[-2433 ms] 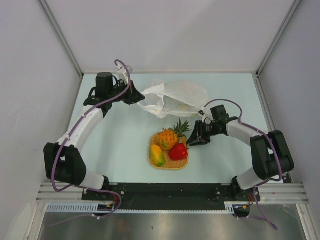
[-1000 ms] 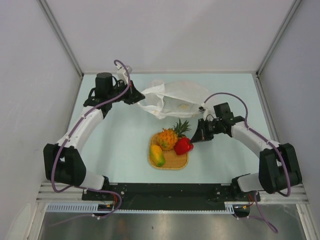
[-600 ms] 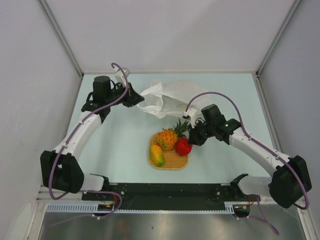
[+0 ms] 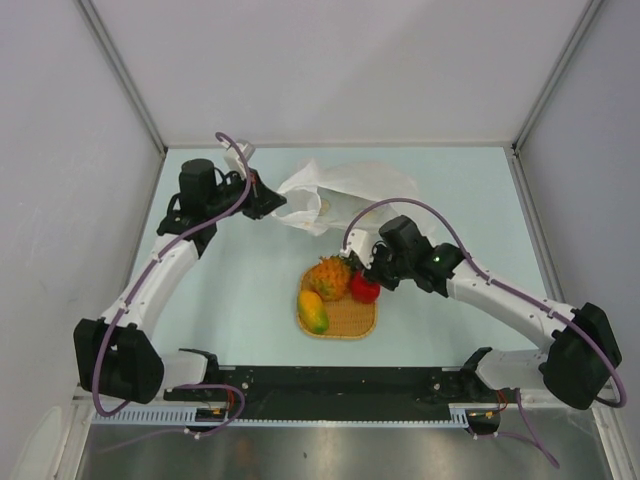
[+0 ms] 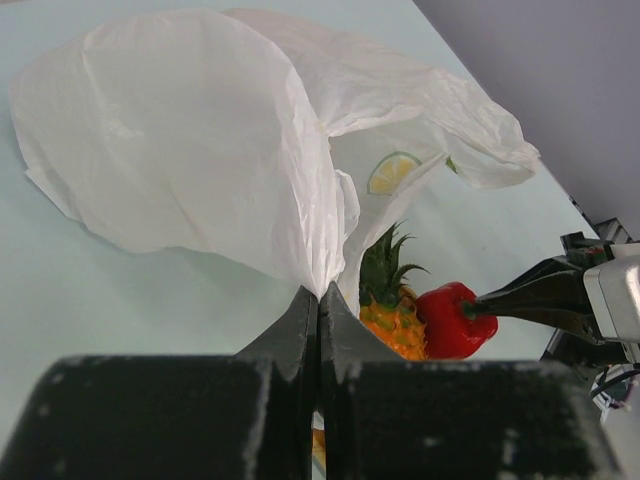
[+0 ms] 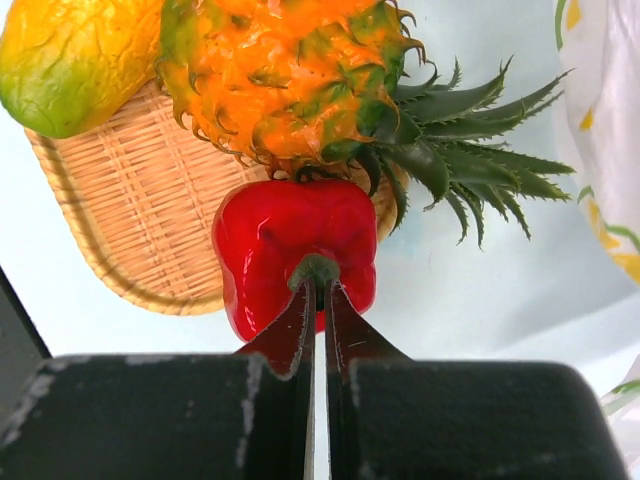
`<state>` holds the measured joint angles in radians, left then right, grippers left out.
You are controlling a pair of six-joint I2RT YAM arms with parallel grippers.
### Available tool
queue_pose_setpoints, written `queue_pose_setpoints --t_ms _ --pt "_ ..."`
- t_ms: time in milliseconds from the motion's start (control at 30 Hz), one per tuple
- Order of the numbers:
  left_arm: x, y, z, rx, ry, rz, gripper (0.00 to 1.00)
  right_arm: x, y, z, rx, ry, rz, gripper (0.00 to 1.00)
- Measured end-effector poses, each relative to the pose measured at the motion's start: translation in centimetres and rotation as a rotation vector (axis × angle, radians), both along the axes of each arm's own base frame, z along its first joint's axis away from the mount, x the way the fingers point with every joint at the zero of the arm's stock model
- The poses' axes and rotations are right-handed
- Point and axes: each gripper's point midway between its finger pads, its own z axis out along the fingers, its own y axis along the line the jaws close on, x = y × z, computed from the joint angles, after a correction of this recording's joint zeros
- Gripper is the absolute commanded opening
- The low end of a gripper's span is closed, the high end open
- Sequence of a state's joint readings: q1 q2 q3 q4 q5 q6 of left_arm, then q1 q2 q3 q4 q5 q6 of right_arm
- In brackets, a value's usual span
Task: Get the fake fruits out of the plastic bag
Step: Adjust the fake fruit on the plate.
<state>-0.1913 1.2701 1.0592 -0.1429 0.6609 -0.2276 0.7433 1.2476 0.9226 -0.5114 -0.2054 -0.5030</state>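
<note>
Pale table (image 4: 250,290). Pineapple (image 4: 332,275), mango (image 4: 313,312) set on woven mat (image 4: 350,318); red pepper (image 4: 364,289) gripped at stem by right fingers (image 6: 290,335) at mat's far edge. Plastic bag (image 4: 345,195) beyond mat, pinched by left fingers (image 5: 295,325); remaining contents undeterminable.

Right gripper (image 4: 373,272) on red pepper (image 4: 364,290), 2 o'clock of woven mat (image 4: 352,318); pineapple (image 4: 332,276) 12, mango (image 4: 313,311) 9. Left gripper (image 4: 268,200) at 9 o'clock of plastic bag (image 4: 350,192).
</note>
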Motion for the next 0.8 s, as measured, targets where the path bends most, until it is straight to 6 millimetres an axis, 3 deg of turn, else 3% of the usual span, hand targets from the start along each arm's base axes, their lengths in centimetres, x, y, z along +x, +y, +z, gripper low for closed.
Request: queue_pose_setpoints --t_ms 333,367,400,533,667,800 --pt "0.0 0.1 0.3 -0.009 -0.007 0.007 0.01 -0.4 1.7 -0.6 -0.022 -0.015 0.057 0.01" --pt "0.0 0.1 0.3 -0.010 -0.008 0.007 0.01 -0.4 1.9 -0.6 -0.023 -0.017 0.065 0.07" --pt "0.0 0.1 0.3 -0.011 -0.009 0.008 0.01 -0.4 2.0 -0.6 -0.025 -0.021 0.069 0.23" --pt "-0.1 0.1 0.2 -0.015 -0.005 0.009 0.01 -0.2 2.0 -0.6 -0.033 -0.033 0.056 0.53" --pt "-0.1 0.1 0.2 -0.016 -0.005 0.009 0.00 0.4 1.8 0.2 -0.039 -0.051 0.035 0.56" --pt "-0.2 0.1 0.2 -0.022 0.002 0.007 0.00 2.0 1.4 2.3 0.010 -0.049 -0.031 0.54"
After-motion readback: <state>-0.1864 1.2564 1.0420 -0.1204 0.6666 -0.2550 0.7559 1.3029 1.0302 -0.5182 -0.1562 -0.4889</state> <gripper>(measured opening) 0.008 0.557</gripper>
